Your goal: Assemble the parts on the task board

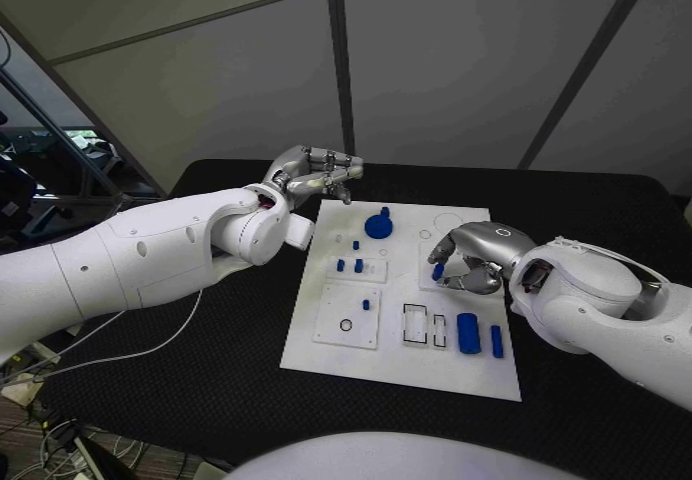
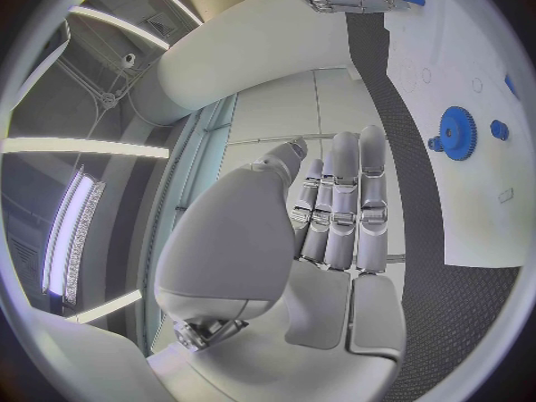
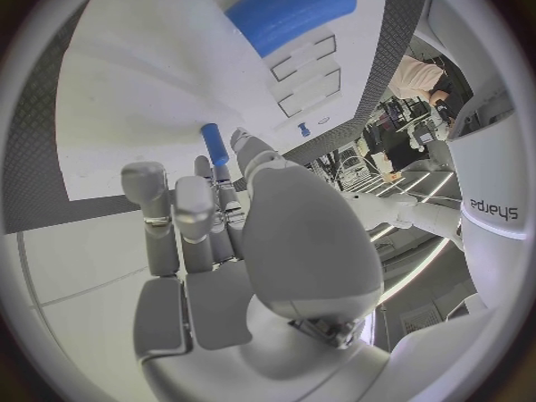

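Note:
The white task board (image 1: 325,350) lies mid-table. My right hand (image 1: 470,258) hovers over its right middle and has a small blue peg (image 1: 437,270) between thumb and fingertips, not yet gripped; the same peg (image 3: 213,143) stands out past the fingers (image 3: 179,210) in the right wrist view. My left hand (image 1: 310,173) hangs above the board's far left corner, fingers (image 2: 344,196) partly curled and holding nothing. A blue gear (image 1: 379,225) sits at the board's far middle, and the left wrist view shows the gear (image 2: 456,132) too. A thick blue cylinder (image 1: 467,333) and a thin blue bar (image 1: 496,341) lie near the right front.
Short blue pegs (image 1: 349,265) stand on the board's left middle, another (image 1: 365,304) further forward beside a black ring (image 1: 345,325). Rectangular slots (image 1: 421,326) lie left of the cylinder (image 3: 293,9). Black table mat (image 1: 216,380) surrounds the board.

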Motion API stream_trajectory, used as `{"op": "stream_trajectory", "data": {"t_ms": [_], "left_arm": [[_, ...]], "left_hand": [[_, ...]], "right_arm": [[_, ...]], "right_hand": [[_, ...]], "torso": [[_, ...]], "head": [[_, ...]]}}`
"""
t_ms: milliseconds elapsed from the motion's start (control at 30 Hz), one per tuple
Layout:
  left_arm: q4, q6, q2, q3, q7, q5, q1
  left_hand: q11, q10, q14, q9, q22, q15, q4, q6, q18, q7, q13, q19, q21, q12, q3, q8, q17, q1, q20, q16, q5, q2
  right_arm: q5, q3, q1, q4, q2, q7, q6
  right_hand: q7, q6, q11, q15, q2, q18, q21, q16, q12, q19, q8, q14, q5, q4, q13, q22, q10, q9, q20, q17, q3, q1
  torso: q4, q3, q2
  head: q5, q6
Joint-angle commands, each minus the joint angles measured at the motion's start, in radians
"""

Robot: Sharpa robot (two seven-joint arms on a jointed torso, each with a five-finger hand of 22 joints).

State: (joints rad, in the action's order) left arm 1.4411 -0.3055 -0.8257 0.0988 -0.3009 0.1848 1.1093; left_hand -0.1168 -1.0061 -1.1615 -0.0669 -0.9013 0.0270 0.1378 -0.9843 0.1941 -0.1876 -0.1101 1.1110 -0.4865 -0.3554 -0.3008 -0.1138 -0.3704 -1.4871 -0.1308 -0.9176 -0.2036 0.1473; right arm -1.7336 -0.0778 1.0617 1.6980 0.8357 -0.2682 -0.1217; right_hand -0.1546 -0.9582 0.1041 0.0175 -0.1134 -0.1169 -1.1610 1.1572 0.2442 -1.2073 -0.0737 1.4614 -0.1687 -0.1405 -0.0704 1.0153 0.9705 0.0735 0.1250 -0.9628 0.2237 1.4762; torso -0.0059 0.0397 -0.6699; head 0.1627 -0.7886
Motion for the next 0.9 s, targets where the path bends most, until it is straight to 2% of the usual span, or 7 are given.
{"op": "stream_trajectory", "data": {"t_ms": [33, 167, 300, 700, 900], "left_arm": [[0.000, 0.012, -0.001, 0.000, -0.003, -0.002, 0.001], [0.001, 0.012, 0.000, 0.000, -0.004, -0.002, 0.001], [0.000, 0.012, 0.000, 0.000, -0.003, -0.002, 0.001], [0.001, 0.012, -0.001, 0.000, -0.003, -0.002, 0.001], [0.002, 0.011, -0.003, 0.000, -0.003, -0.002, 0.001]], "left_hand": [[0.000, 0.006, 0.002, 0.000, 0.001, 0.005, -0.001, 0.004, -0.014, -0.001, -0.001, -0.005, 0.005, -0.006, -0.007, 0.000, 0.002, 0.009, 0.002, 0.005, 0.003, 0.002], [0.000, 0.006, 0.002, 0.000, 0.001, 0.005, -0.001, 0.004, -0.014, -0.001, -0.001, -0.005, 0.005, -0.006, -0.007, 0.000, 0.002, 0.009, 0.002, 0.005, 0.003, 0.002], [0.000, 0.006, 0.002, 0.000, 0.001, 0.005, -0.001, 0.004, -0.014, -0.001, -0.001, -0.005, 0.005, -0.006, -0.007, 0.000, 0.002, 0.009, 0.002, 0.005, 0.003, 0.002], [0.000, 0.006, 0.002, 0.000, 0.001, 0.006, -0.001, 0.004, -0.014, -0.001, -0.001, -0.006, 0.006, -0.008, -0.008, -0.001, 0.002, 0.010, 0.002, 0.006, 0.003, 0.002], [0.000, 0.006, 0.002, 0.000, 0.001, 0.006, -0.001, 0.004, -0.014, -0.001, -0.001, -0.006, 0.006, -0.008, -0.008, -0.001, 0.002, 0.010, 0.002, 0.006, 0.003, 0.002]], "right_arm": [[-0.010, -0.001, 0.002, -0.002, -0.002, -0.014, 0.016], [-0.012, 0.000, 0.002, -0.006, -0.006, -0.016, 0.015], [-0.014, 0.000, 0.001, -0.008, -0.009, -0.016, 0.010], [-0.015, 0.000, 0.001, -0.019, -0.026, -0.014, 0.007], [-0.020, 0.000, 0.001, -0.018, -0.024, -0.031, -0.017]], "right_hand": [[-0.010, -0.020, 0.001, -0.002, 0.009, -0.002, -0.027, 0.022, 0.005, -0.026, -0.005, 0.010, 0.013, 0.004, 0.006, 0.034, 0.027, 0.001, -0.003, -0.025, 0.032, 0.013], [-0.017, -0.057, 0.000, -0.003, 0.015, 0.008, -0.065, 0.053, 0.007, -0.057, -0.014, 0.021, 0.017, 0.008, 0.007, 0.081, 0.068, 0.003, -0.004, -0.063, 0.082, 0.020], [-0.012, -0.084, -0.007, -0.007, 0.015, 0.014, -0.091, 0.078, 0.003, -0.076, -0.019, 0.028, 0.017, 0.014, 0.006, 0.113, 0.108, 0.004, -0.007, -0.092, 0.125, 0.020], [0.001, -0.127, -0.020, -0.017, 0.008, 0.019, -0.117, 0.097, -0.017, -0.089, -0.022, 0.029, 0.030, 0.027, 0.006, 0.144, 0.164, 0.004, -0.016, -0.110, 0.192, -0.001], [0.005, -0.145, -0.026, -0.021, 0.011, 0.024, -0.135, 0.104, -0.026, -0.102, -0.024, 0.029, 0.026, 0.043, 0.005, 0.168, 0.184, 0.005, -0.019, -0.116, 0.216, -0.003]], "torso": [[0.0005, -0.0005, 0.000], [-0.0002, -0.0005, 0.000], [-0.0006, 0.0004, 0.000], [0.0003, -0.0004, 0.000], [-0.0029, -0.0002, 0.001]], "head": [[-0.001, 0.000], [-0.001, -0.002], [0.000, -0.001], [-0.004, -0.005], [-0.005, -0.009]]}}
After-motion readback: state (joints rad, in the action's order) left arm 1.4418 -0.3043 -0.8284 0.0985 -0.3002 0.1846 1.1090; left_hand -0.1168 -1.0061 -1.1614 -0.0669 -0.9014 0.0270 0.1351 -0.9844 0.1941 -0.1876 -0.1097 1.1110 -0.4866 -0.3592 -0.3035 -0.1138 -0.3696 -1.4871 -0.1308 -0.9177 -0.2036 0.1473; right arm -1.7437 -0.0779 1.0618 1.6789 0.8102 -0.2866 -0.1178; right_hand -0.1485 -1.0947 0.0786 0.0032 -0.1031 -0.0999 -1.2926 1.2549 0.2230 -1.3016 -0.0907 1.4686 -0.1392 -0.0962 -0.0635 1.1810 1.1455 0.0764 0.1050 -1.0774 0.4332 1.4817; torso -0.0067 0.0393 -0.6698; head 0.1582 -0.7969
